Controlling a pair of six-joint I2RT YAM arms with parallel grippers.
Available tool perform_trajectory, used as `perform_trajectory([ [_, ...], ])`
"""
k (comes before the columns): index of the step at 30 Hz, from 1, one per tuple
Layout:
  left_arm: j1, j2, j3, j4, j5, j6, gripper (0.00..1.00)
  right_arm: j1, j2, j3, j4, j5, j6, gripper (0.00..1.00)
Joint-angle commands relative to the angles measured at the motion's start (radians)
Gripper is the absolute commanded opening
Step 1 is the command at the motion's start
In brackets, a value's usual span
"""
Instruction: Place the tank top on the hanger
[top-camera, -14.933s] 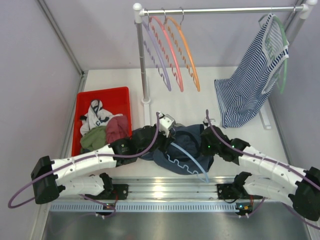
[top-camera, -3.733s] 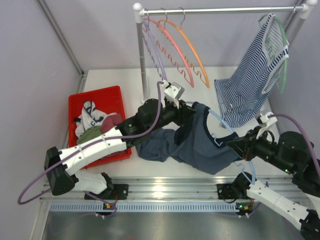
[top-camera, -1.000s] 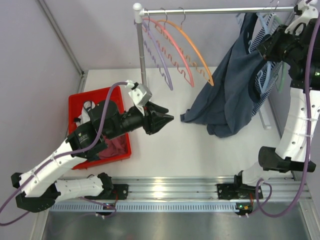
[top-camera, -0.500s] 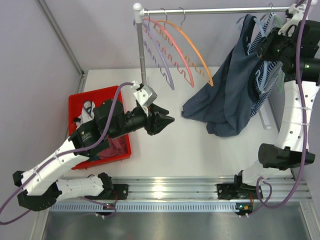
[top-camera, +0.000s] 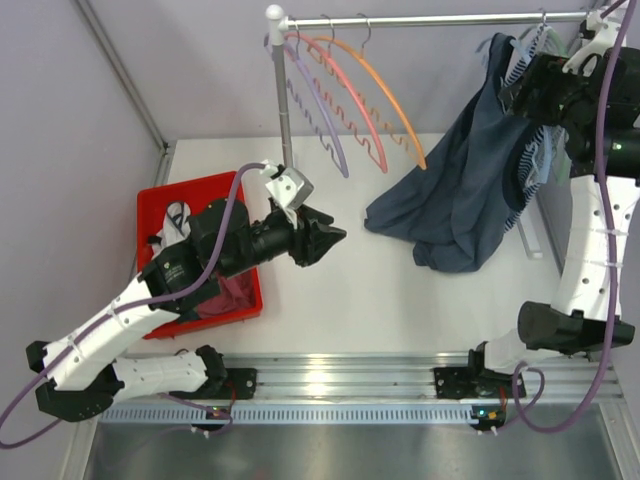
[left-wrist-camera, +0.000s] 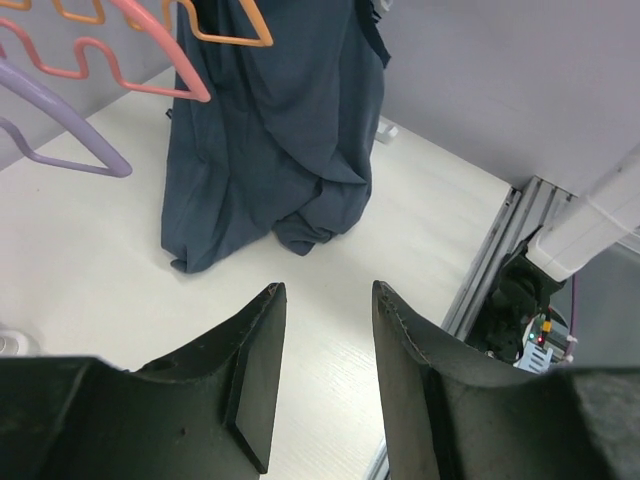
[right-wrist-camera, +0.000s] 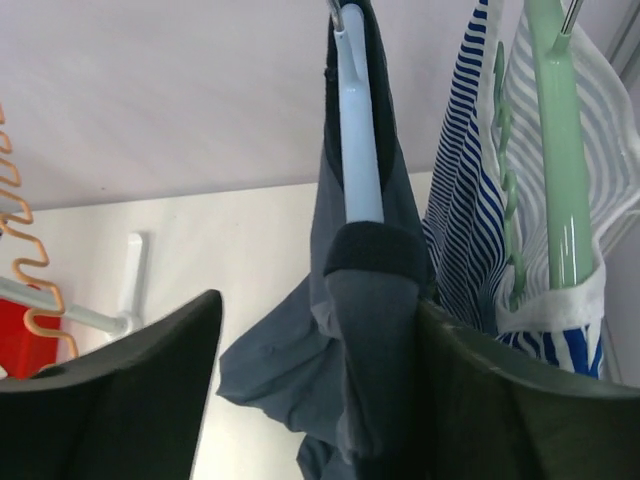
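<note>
Basically done, I reckon: tank top hangs on the hanger at the rail, left gripper and right gripper both spread, empty; just retract to do.

Matt cloth tank top; glossy smooth plastic hanger.

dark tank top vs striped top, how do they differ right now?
The tank top is plain slate-blue; the striped top is blue and white. The tank top sits on the light-blue hanger, the striped top on the green hanger. The tank top's hem bunches on the table; the striped top's hem is hidden behind it. Both hang side by side at the right end of the rail.
</note>
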Motion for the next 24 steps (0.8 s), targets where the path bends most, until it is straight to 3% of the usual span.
perform_trajectory([
  [1, 0.001, -0.015, 0.007, 0.025, -0.079, -0.024, 0.45, -0.013, -0.089, -0.024, 0.053, -0.006, 0.017, 0.75],
  [7, 0.001, -0.061, -0.062, 0.042, -0.191, -0.049, 0.44, -0.013, -0.188, -0.123, -0.020, 0.072, 0.005, 0.91],
  [12, -0.019, -0.055, -0.152, 0.068, -0.255, -0.072, 0.43, -0.013, -0.352, -0.285, -0.048, 0.099, 0.014, 0.94],
  [18, -0.017, -0.029, -0.191, 0.138, -0.191, -0.092, 0.43, 0.025, -0.550, -0.481, -0.062, 0.034, 0.036, 0.96],
  [24, -0.017, -0.027, -0.323, 0.252, -0.214, -0.257, 0.43, 0.079, -0.742, -0.708, -0.089, -0.061, 0.088, 0.96],
])
